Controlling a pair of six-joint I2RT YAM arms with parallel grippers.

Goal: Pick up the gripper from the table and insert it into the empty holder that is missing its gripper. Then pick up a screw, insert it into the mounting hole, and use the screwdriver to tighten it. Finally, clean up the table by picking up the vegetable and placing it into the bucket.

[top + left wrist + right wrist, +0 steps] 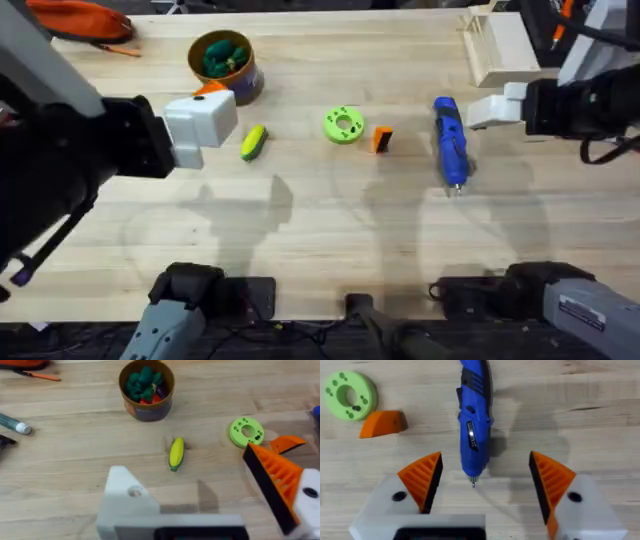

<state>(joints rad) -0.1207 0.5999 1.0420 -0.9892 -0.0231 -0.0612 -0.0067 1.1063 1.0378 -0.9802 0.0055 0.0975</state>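
One screwdriver (449,141), one vegetable (253,142), one bucket (226,63)

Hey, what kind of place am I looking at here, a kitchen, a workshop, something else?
Most likely a robotics lab bench, not a kitchen: two arms work over a wooden table laid out with a blue screwdriver, a spare orange gripper, and a toy vegetable beside a bucket.

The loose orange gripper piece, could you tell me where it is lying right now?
In the overhead view the gripper lies on the table right of centre, between the green dish and the screwdriver, nearer the dish.
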